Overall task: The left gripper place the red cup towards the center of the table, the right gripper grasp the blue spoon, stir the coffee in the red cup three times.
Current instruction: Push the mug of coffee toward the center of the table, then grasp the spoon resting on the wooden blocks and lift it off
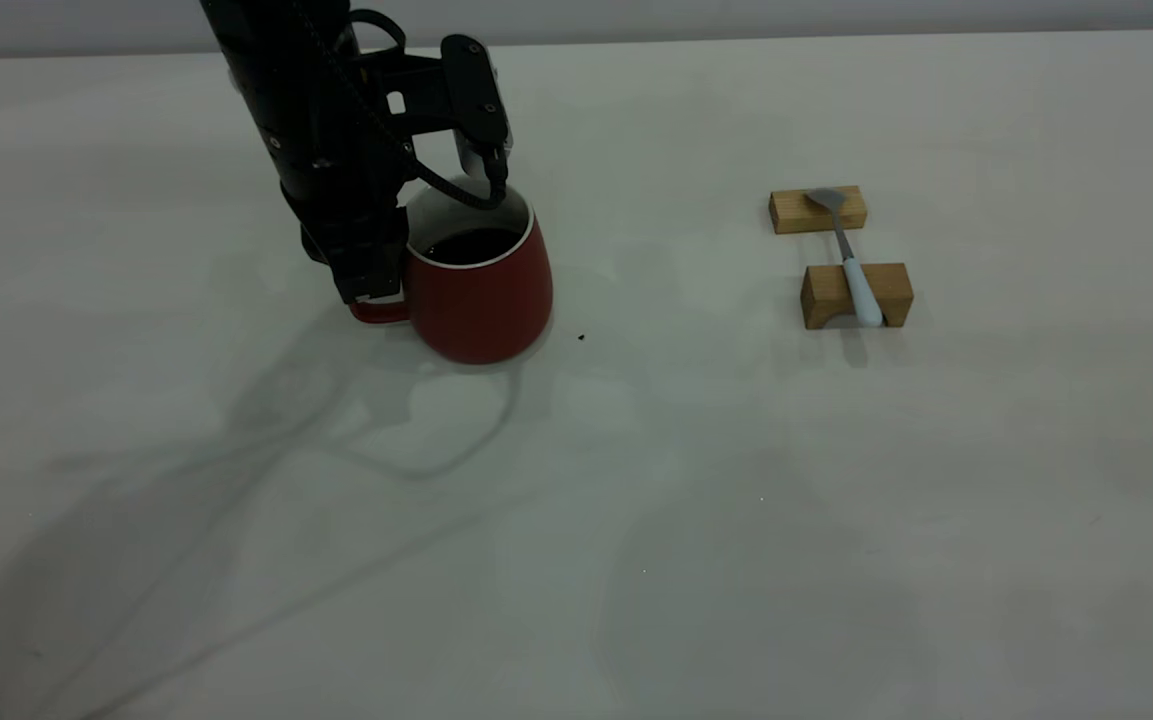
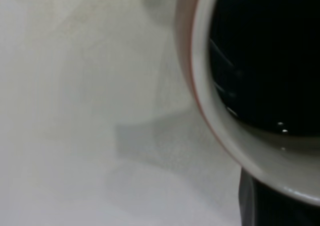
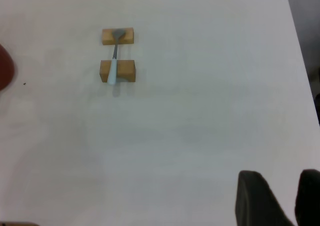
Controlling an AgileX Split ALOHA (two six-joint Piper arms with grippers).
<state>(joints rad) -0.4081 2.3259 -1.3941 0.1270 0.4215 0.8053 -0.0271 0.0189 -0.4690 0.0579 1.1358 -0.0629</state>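
Observation:
The red cup (image 1: 481, 300) stands on the table (image 1: 736, 500) left of centre, with dark coffee (image 1: 471, 245) inside. My left gripper (image 1: 372, 295) comes down at the cup's left side and is shut on its loop handle. In the left wrist view the cup's white rim (image 2: 240, 146) and the coffee (image 2: 270, 61) fill the right part of the frame, with one dark finger (image 2: 250, 201) beside the rim. The blue spoon (image 1: 854, 270) lies across two wooden blocks at the right. My right gripper (image 3: 280, 176) hovers open and empty, high above the table and far from the spoon (image 3: 113, 68).
The spoon's bowl rests on the far wooden block (image 1: 818, 210) and its handle on the near block (image 1: 856, 295). A tiny dark speck (image 1: 582, 337) lies right of the cup. The table's edge (image 3: 300, 61) runs beside the right gripper.

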